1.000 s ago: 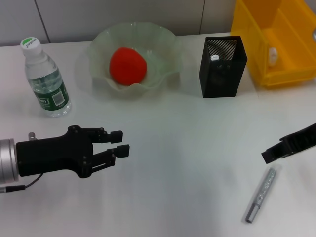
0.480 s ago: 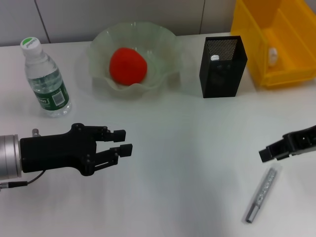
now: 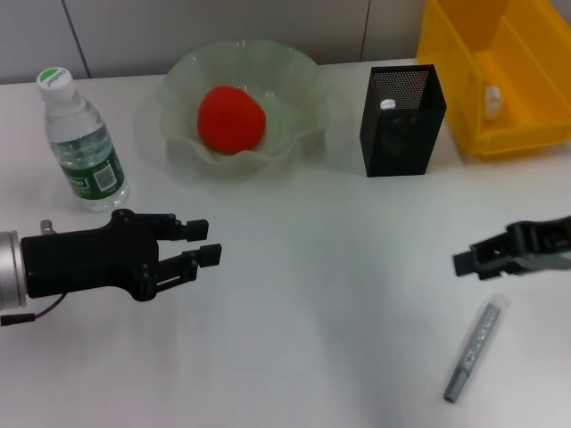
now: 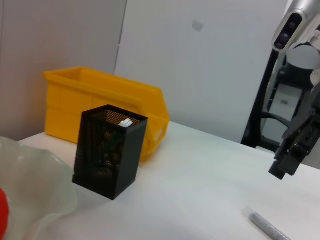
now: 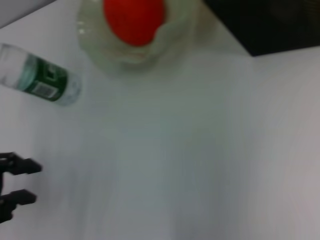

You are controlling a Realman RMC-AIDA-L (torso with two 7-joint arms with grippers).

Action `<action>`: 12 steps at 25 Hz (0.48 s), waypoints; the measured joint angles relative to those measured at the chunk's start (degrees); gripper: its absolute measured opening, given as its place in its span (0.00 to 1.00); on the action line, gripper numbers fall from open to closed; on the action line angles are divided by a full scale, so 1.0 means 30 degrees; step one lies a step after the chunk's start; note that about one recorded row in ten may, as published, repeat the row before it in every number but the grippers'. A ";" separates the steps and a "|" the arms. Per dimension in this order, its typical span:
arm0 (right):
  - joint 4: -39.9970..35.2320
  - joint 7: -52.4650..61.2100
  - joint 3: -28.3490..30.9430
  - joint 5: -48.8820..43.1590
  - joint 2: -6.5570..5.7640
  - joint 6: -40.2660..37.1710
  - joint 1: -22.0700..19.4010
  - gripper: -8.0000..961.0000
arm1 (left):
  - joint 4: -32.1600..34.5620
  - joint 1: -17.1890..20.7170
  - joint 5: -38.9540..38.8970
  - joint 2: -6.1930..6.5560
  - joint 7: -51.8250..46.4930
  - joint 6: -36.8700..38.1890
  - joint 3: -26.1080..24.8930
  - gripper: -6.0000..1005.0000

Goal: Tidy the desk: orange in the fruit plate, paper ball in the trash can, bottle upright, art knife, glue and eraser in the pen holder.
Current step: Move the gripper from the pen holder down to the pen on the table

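Hidden or cut off: the right gripper (image 3: 466, 263) enters from the right edge of the head view, above the art knife (image 3: 471, 349); only a dark fingertip block shows, so whether its fingers are apart or together cannot be told. The trash can (image 3: 500, 71) runs off the top and right edges.
Left gripper (image 3: 207, 242): low over the bare desk (image 3: 339, 294), in front of the bottle (image 3: 80, 138); its two black fingers are slightly apart with a narrow gap, holding nothing.
Writing: the bottle's green label carries white print too small to read. No brand is legible anywhere.
Orange (image 3: 230, 119): lying inside the fruit plate (image 3: 178, 80) at the back of the desk.
Bottle: standing upright at the left, white-and-green cap on top.
Pen holder (image 3: 401, 109): upright between the fruit plate and the trash can; a small white-topped item pokes up inside near its rim, the rest blurred by the mesh.
Paper ball (image 3: 492, 100): a small white shape against the inner wall of the trash can, hard to make out.
Art knife: a slim grey-silver stick lying flat on the desk at the front right, clear of the gripper.
Eraser: cannot be made out.
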 joint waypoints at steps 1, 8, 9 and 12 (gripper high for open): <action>0.0280 -0.0539 -0.0536 0.0212 -0.0107 0.0510 0.0310 0.40 | 0.0002 -0.0037 0.0010 0.0003 0.0001 -0.0160 -0.0001 0.38; 0.1170 -0.4296 -0.0817 -0.0398 -0.0269 -0.0335 0.2657 0.40 | -0.0098 -0.0126 -0.0183 -0.0247 -0.0151 -0.0347 0.0001 0.38; 0.1337 -0.4925 -0.0778 -0.0571 -0.0320 -0.0638 0.3007 0.40 | -0.0128 -0.0110 -0.0310 -0.0277 -0.0158 -0.0343 0.0000 0.38; 0.1768 -0.6754 -0.0743 -0.1510 -0.0570 -0.1239 0.3916 0.40 | -0.0329 -0.0001 -0.1128 -0.0338 -0.0159 -0.0334 0.0030 0.38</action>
